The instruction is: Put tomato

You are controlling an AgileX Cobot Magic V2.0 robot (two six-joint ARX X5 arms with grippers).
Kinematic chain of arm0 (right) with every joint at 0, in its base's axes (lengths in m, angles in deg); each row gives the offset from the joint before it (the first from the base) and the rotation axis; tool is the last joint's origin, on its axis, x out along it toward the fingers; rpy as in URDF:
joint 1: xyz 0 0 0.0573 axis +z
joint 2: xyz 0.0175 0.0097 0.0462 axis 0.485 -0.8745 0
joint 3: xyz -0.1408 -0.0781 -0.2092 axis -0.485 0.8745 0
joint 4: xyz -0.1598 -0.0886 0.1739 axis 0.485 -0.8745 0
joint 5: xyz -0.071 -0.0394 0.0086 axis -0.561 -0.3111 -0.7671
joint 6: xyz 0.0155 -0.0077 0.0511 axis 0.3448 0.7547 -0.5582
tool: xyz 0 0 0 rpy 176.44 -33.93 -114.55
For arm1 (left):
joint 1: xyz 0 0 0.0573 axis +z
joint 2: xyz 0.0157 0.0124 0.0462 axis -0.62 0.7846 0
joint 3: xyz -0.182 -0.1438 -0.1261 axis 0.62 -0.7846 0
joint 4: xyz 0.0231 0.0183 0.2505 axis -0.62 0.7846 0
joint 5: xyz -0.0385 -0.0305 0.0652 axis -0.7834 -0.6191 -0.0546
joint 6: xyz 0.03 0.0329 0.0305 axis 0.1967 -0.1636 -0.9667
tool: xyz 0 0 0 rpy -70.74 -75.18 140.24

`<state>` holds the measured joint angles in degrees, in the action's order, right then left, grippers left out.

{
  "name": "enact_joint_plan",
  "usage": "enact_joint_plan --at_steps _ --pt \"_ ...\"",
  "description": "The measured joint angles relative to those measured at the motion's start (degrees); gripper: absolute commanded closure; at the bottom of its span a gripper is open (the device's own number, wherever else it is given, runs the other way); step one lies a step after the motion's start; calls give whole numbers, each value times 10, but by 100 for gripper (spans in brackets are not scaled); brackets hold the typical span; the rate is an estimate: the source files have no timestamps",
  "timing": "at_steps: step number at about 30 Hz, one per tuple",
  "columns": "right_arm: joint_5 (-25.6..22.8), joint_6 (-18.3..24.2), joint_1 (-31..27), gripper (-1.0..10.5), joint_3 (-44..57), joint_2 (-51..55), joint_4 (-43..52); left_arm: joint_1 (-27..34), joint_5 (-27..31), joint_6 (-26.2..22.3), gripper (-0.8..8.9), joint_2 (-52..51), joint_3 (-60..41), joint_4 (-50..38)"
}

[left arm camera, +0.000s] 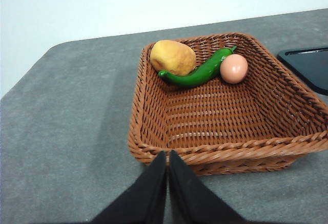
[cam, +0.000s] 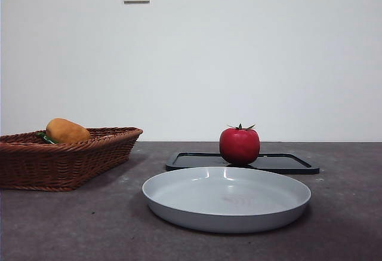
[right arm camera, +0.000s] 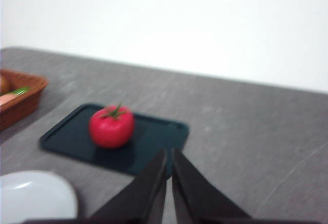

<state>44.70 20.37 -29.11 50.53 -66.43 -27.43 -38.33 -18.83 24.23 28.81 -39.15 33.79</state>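
The glossy red tomato [cam: 239, 145] with its green stem star stands upright on a flat black tray [cam: 280, 163] at the middle right of the table. The right wrist view shows the tomato [right arm camera: 111, 126] on that tray [right arm camera: 154, 142], some way beyond my right gripper [right arm camera: 168, 155], which is shut and holds nothing. My left gripper [left arm camera: 167, 157] is also shut and empty, hanging just outside the near rim of the wicker basket [left arm camera: 225, 155]. Neither arm appears in the front view.
A grey round plate [cam: 227, 199] lies in front of the tray. The brown wicker basket [cam: 65, 156] at the left holds an orange-yellow oblong fruit [left arm camera: 172, 57], a green pepper [left arm camera: 200, 73] and an egg [left arm camera: 233, 68]. A wall stands behind the table.
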Motion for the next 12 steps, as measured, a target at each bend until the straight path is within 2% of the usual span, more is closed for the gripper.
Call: enact_joint_plan --at_steps 4,8,12 --pt "-43 -1 0 937 67 53 57 0 0 0 807 0 0 0" --pt "-84 -5 0 937 115 93 71 0 0 0 807 0 0 0" --pt "-98 -14 0 937 145 114 72 0 0 0 807 0 0 0"
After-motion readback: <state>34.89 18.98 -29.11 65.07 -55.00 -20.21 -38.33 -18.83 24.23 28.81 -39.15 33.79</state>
